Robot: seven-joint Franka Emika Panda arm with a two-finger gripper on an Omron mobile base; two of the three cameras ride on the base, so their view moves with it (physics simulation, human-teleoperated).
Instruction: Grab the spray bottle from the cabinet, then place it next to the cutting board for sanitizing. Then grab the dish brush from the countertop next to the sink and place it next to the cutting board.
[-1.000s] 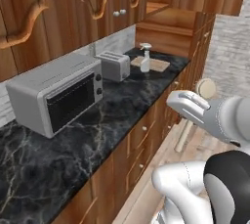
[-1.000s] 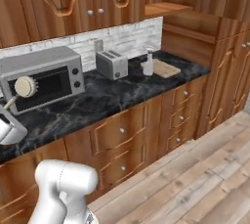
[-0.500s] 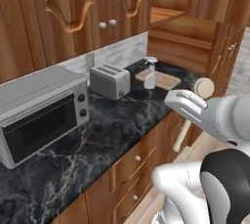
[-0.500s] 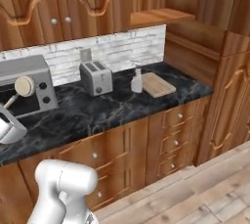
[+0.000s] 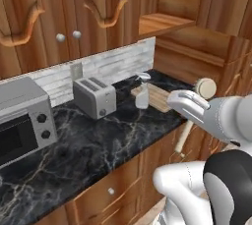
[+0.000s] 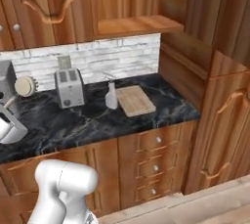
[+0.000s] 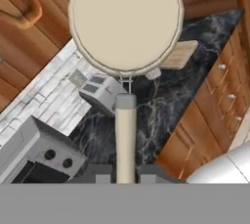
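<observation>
My hand (image 7: 125, 173) is closed on the dish brush (image 7: 125, 32), well short of the cutting board (image 6: 133, 100). I should keep my grip and lower it beside the board, clear of the spray bottle (image 6: 111, 96).

Nothing readable is showing anywhere: no text, labels, brands, numbers or signs are appearing on any surface in these views.

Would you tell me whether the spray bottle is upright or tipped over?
Upright: the spray bottle stands on the countertop with its trigger head uppermost, beside the cutting board.
</observation>
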